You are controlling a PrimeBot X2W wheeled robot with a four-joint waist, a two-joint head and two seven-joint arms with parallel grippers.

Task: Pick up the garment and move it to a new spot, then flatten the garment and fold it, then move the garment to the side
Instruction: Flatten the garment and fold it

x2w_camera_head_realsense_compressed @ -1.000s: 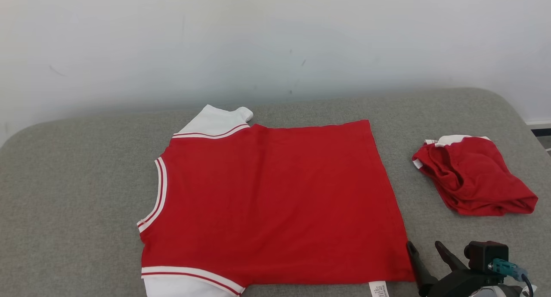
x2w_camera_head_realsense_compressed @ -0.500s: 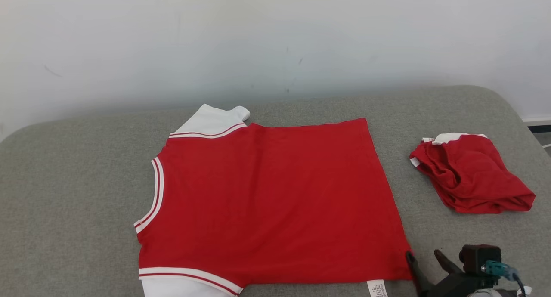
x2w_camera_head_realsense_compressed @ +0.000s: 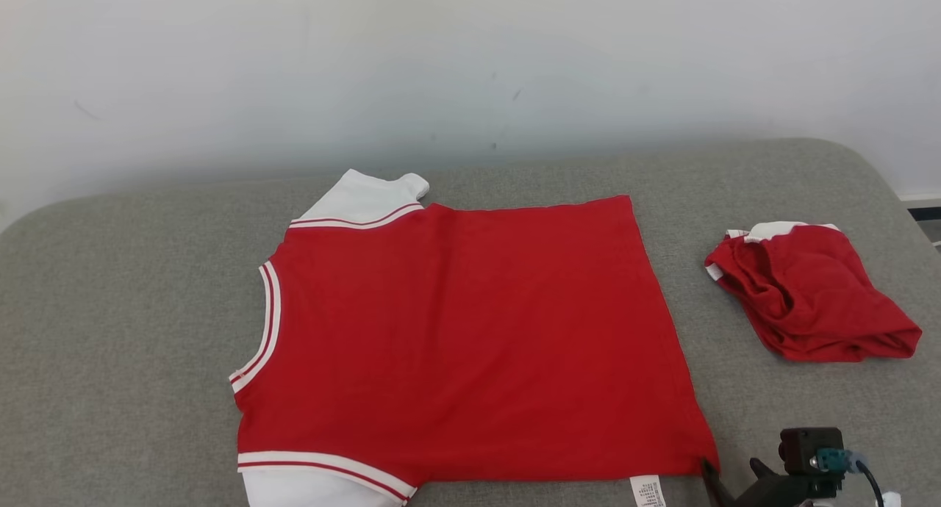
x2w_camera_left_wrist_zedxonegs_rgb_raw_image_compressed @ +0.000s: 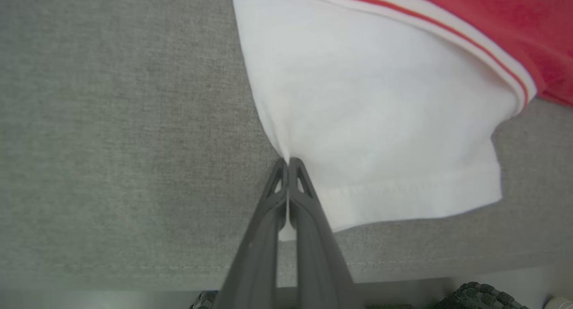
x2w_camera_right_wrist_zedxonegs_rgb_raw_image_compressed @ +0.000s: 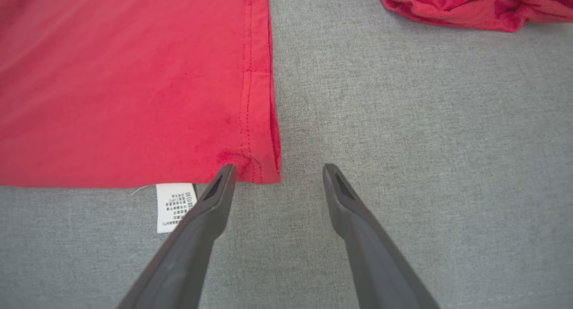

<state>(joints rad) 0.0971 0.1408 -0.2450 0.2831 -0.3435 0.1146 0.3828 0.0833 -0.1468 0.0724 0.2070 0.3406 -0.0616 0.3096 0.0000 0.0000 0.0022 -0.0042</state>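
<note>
**Red shirt flat on the counter, one sleeve pinched**

Red, with white sleeves and striped trim, the garment [x2w_camera_head_realsense_compressed: 470, 338] lies spread flat in the middle of the grey padded counter [x2w_camera_head_realsense_compressed: 132, 308], neck to the robot's left and hem to its right. A second red piece [x2w_camera_head_realsense_compressed: 809, 294] sits crumpled well apart, at the far right.

From the head view the right claw [x2w_camera_head_realsense_compressed: 731, 474] shows at the bottom edge by the garment's near right corner. The right wrist view adds more. Its fingers are spread wide and hold nothing, with one tip touching the hem corner and the other over bare counter. The white care label [x2w_camera_right_wrist_zedxonegs_rgb_raw_image_compressed: 175, 206] pokes out just beside them.

In the left wrist view, the left claw [x2w_camera_left_wrist_zedxonegs_rgb_raw_image_compressed: 287, 161] is clenched on the side edge of the near white sleeve [x2w_camera_left_wrist_zedxonegs_rgb_raw_image_compressed: 380, 121], a sliver of white cloth caught between its fingers.

A second ago the right claw reached further up alongside the hem; now it sits lower, at the corner. The camera has also shifted slightly, while the garment lies as before.
</note>
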